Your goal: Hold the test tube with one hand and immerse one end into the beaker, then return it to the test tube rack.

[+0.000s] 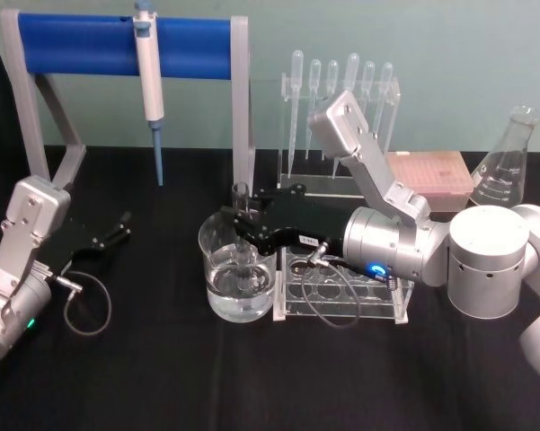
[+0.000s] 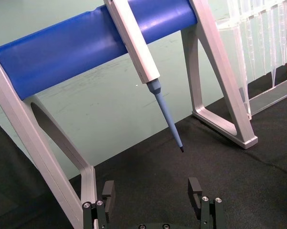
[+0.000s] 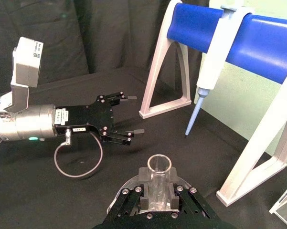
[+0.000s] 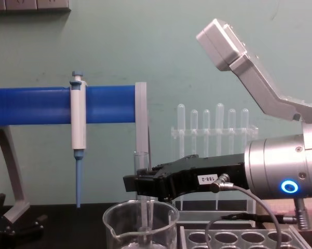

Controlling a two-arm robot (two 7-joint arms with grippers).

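The test tube (image 1: 241, 196) stands upright over the beaker (image 1: 208, 262), its open rim above the end effector and its rounded lower end down inside the glass, where the head view shows it reaching into clear liquid. In the chest view the test tube (image 4: 141, 165) rises just behind the beaker's (image 4: 114, 228) rim and passes down through its mouth. The right end effector (image 1: 243, 224) reaches in from the robot's right, above the test tube rack (image 1: 341, 296), and is clenched on the tube partway up its length; the right wrist view shows the black jaws pressed against either side of the glass just below its rim (image 3: 158, 164). The rack sits on the black tabletop (image 1: 162, 377) just beside the beaker, on its right. The left end effector (image 1: 119, 228) hangs low over the tabletop well to the left of the beaker, released, its two fingers (image 2: 107, 190) spread wide apart with nothing between them. Behind it stands a grey stand (image 1: 90, 45) with a blue crossbar, from which a white-and-blue micropipette (image 1: 148, 63) hangs tip down. Further back, behind the rack, a row of thin plastic pipettes (image 1: 350, 81) stands in a clear holder, with a pink box (image 1: 431, 175) and a conical flask (image 1: 508, 166) to its right.
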